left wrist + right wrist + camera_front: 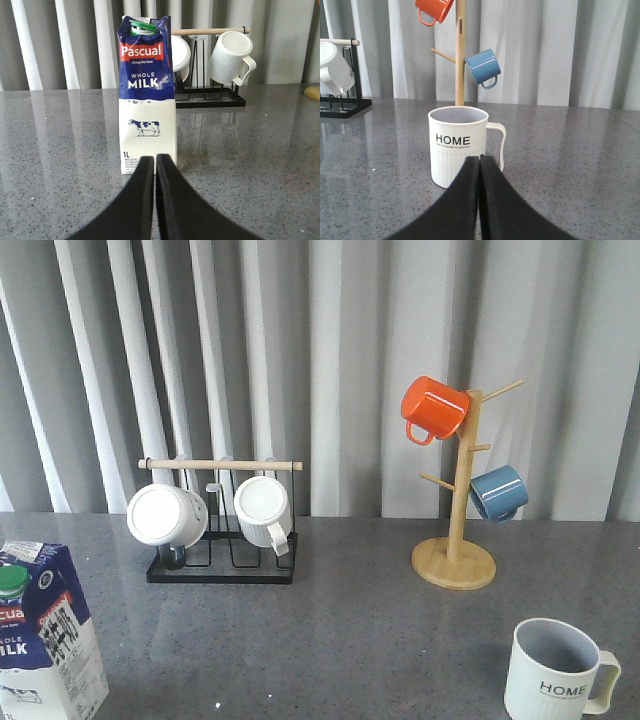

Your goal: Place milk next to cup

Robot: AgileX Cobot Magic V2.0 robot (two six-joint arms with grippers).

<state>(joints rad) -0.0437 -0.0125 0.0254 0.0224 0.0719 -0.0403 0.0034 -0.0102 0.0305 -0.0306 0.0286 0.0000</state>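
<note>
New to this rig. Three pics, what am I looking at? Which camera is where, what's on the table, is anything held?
It is a two-armed robot at a grey table. The front view looks forward over the table; neither arm shows in it. The other two come from cameras on the wrists, with the black fingers at the bottom.

The left gripper is shut and empty, facing the milk. The right gripper is also shut and empty, facing the cup.

Milk stands near left, the cup near right, far apart. Behind are a black rack with white mugs and a wooden tree with an orange and a blue mug.

Nothing is held.
</note>
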